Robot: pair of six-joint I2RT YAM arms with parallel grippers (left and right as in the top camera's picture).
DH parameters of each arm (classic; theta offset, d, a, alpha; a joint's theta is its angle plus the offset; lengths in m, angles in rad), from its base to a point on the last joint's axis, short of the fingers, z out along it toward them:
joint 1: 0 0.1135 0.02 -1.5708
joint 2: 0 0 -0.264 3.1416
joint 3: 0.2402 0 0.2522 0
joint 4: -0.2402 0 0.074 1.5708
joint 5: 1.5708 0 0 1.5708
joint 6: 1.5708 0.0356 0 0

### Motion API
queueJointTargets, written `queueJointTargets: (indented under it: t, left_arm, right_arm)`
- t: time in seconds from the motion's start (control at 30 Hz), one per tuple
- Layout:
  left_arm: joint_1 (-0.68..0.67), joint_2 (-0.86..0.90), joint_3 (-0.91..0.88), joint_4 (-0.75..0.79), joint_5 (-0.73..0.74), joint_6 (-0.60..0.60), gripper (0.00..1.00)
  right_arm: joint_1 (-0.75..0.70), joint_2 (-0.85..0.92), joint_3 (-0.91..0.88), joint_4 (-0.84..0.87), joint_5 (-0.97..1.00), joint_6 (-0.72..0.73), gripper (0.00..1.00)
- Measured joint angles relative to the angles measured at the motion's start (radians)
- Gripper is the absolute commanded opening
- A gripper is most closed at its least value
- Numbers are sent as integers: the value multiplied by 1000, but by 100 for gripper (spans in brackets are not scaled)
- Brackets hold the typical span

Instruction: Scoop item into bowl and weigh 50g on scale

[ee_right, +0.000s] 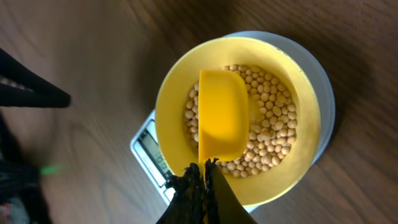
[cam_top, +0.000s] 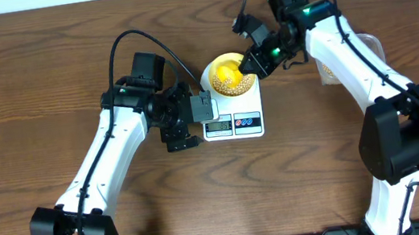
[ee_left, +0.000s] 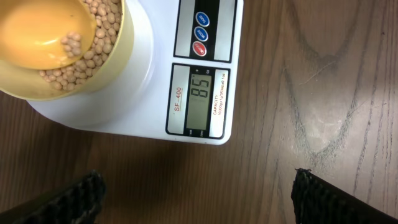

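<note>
The pale-yellow bowl [cam_top: 209, 78] stands on the white scale [cam_top: 233, 124] and holds many tan beans [cam_top: 239, 86]. My right gripper [cam_top: 255, 61] is shut on the handle of the bright yellow scoop [cam_top: 225, 75], whose cup rests inside the bowl. In the right wrist view the gripper [ee_right: 204, 171] pinches the scoop [ee_right: 222, 118] over the beans [ee_right: 270, 124] in the bowl [ee_right: 305, 124]. My left gripper [ee_left: 196, 186] is open and empty, low over the table in front of the scale [ee_left: 199, 93], whose display reads 85. A few beans [ee_left: 99, 53] lie in the scoop [ee_left: 37, 34].
A clear tub [cam_top: 327, 76] with beans sits to the right of the scale, mostly hidden behind my right arm. Bare wooden table surrounds the scale.
</note>
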Motion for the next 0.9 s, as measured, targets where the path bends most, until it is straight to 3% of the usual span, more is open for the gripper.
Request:
queueJointTargets:
  t: [0.47, 0.9]
  left_arm:
    - [0, 0, 0, 0, 0, 0, 98]
    - [0, 0, 0, 0, 0, 0, 98]
  right_arm:
    - [-142, 0, 0, -2, -358, 64, 1]
    - [-213, -5, 0, -34, -470, 61, 1]
